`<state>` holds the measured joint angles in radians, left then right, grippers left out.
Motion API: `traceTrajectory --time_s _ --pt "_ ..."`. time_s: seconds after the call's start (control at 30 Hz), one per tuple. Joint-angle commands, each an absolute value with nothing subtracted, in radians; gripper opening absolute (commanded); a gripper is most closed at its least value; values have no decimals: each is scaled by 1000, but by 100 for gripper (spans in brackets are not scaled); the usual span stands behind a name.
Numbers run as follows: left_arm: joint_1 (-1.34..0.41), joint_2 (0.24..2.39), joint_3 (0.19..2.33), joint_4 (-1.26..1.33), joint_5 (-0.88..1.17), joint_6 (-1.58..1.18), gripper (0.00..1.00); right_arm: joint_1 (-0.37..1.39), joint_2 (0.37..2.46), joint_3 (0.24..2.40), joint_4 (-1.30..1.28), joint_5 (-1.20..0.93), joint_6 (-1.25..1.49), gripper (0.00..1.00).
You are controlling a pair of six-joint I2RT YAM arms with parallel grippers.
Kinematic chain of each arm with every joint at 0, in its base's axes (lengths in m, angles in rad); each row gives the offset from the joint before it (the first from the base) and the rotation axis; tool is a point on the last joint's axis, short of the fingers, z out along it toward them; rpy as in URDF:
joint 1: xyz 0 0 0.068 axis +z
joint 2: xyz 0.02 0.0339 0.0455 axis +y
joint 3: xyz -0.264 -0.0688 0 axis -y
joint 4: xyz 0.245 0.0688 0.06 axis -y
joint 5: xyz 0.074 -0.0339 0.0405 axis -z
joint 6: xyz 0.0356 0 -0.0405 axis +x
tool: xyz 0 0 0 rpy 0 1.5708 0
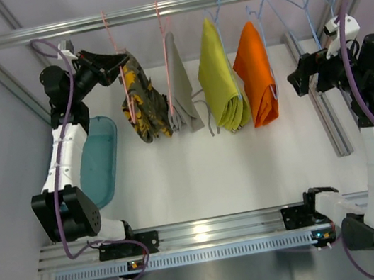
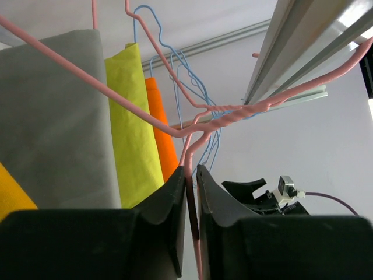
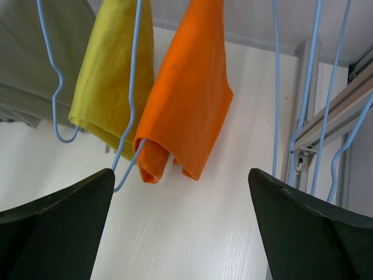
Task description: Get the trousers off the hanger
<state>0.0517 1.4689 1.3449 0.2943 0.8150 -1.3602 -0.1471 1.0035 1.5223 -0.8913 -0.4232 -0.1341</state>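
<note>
**At rail's left end: left jaws on the camo pair's hanger, nothing off yet**

Progress, judging from how things hang:
- camouflage trousers [image 1: 144, 104] are folded over the first pink hanger [image 2: 233, 111], still up on the rail [image 1: 172, 6]
- grey trousers [image 1: 181, 94] are on the next pink one just beside, drawstrings dangling, also untouched
- yellow-green cloth [image 1: 220, 80] and orange cloth [image 1: 255, 74] hang further right on blue hangers
- so I'd call this the first grasp, with both pairs still to come off
- teal tub [image 1: 103, 154] sits on the tabletop [image 1: 200, 174] below the left arm, possibly the drop spot

Jaws:
- left gripper [image 2: 191, 175] is raised to the hanger with its jaws almost together, only a thin slit showing
- the pink wire below the twisted neck runs down through that slit, so they look pinched on the wire, not on cloth
- right gripper [image 3: 180, 175] has its jaws spread wide and grasps nothing; it faces the orange cloth, well apart from it
</note>
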Motion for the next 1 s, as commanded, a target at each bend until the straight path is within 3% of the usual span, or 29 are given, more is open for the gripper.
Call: traceTrajectory --time_s 0.0,0.13,0.6,0.97 --pt "49 1462 1344 446 818 -1431 15 -153 1002 1565 -891 -448 -127 99" --pt "49 1459 1350 498 807 -1505 0 -153 1006 1572 -894 -462 -130 99" --pt "45 1391 1437 646 729 -1522 0 -153 1025 1620 -891 -520 -124 100" --pt "34 1302 1364 646 733 -1424 0 -152 1083 1678 -847 -721 -35 99"
